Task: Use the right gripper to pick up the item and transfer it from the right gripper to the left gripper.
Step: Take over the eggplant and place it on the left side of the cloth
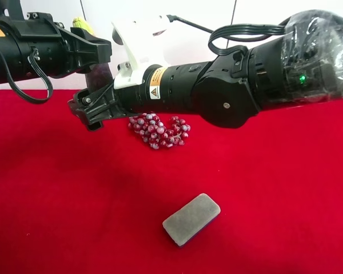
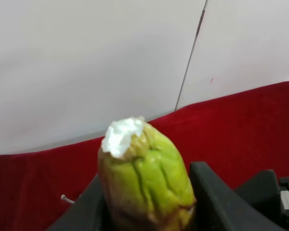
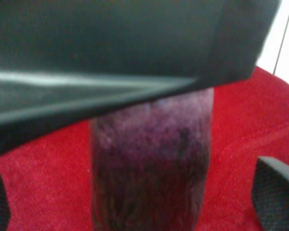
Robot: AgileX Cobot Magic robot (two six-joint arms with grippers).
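While the left claw (image 2: pixel 149 204) clamps the eggplant (image 2: pixel 145 175), right claw (image 3: pixel 135 197) spread apart around it

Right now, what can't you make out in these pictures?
Exterior high: most of the eggplant, hidden behind both arms.
Right wrist: the eggplant's stem end, covered by the left claw; picture blurred.
Left wrist: its purple body, hidden inside that claw; grapes and grey block out of frame.
Exterior high: the right claw's opening, black against black.
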